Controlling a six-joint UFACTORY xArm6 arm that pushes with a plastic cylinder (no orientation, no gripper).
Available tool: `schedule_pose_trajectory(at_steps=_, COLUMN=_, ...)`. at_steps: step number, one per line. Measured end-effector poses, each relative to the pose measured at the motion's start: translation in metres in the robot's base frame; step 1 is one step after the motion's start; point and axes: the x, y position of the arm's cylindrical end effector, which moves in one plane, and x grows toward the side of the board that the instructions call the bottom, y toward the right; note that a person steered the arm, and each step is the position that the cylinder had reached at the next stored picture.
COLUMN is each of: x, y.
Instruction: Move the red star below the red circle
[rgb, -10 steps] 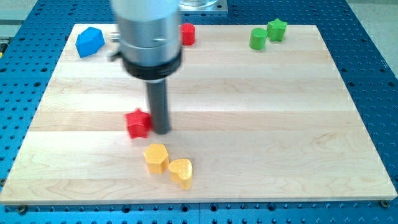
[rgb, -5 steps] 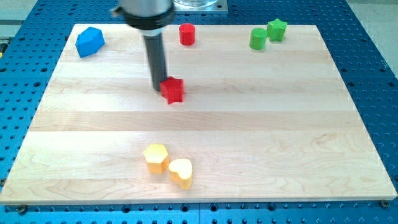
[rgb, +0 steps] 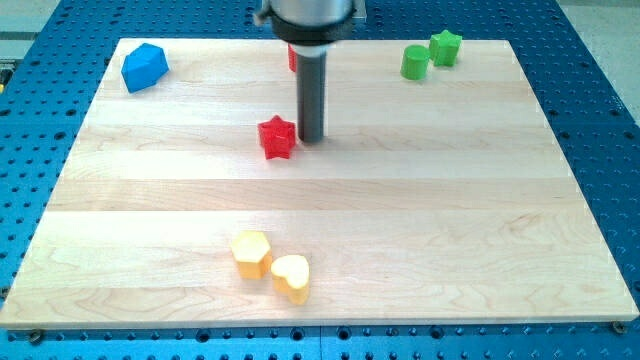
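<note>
**Rod stands just right of the red star**

Camera view: the arm carries no claw — only a dark rod, holding nothing. My tip (rgb: 311, 138) rests on the wooden board (rgb: 480, 230) just beside the red star (rgb: 277, 138), on the view's right. The red circle (rgb: 292, 56), mostly hidden behind the rod, sits toward the view's top. The star lies below it, slightly left — a small nudge rightward looks sufficient.
</note>
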Motion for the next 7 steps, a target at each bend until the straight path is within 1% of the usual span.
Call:
schedule_pose_trajectory(at_steps=1, x=0.014, y=-0.005)
schedule_pose_trajectory(at_steps=2, x=0.063, y=-0.033)
schedule_pose_trajectory(at_steps=3, x=0.102, y=-0.032)
schedule_pose_trajectory(at_steps=4, x=0.099, y=-0.007)
schedule_pose_trajectory(at_steps=5, x=0.077, y=-0.062)
schedule_pose_trajectory(at_steps=6, x=0.059, y=-0.096)
schedule_pose_trajectory(at_steps=7, x=0.008, y=-0.095)
